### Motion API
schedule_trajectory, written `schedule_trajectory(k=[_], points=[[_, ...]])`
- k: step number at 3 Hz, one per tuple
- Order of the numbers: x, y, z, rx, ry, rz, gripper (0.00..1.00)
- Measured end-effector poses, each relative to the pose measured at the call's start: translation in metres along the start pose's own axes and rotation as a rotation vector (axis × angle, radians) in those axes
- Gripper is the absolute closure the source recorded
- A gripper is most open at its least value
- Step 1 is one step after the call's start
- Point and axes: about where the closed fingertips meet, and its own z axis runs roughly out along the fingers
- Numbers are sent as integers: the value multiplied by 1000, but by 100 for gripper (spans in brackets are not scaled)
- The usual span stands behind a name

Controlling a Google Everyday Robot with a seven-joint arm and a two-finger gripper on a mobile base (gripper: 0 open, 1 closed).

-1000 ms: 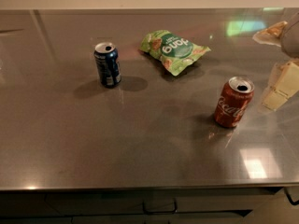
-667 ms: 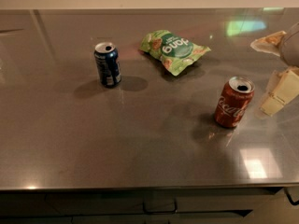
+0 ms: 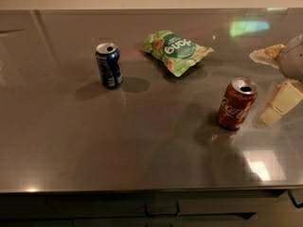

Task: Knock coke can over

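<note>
Coke can stands upright on the steel table, right of centre, opened top facing up. Gripper is at the frame's right edge, just beside the can on its right, low over the table; open or closed, can't tell. Farther back left, blue can upright. Behind it, green snack bag lying flat.

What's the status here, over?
Gripper open, far right, beside coke can. Can upright, not yet knocked. Nothing between them.
</note>
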Motion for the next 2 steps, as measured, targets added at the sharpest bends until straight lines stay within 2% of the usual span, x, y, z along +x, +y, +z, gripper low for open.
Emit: schedule_trajectory(k=[2], points=[[14,2,18,-30,-25,32,0]])
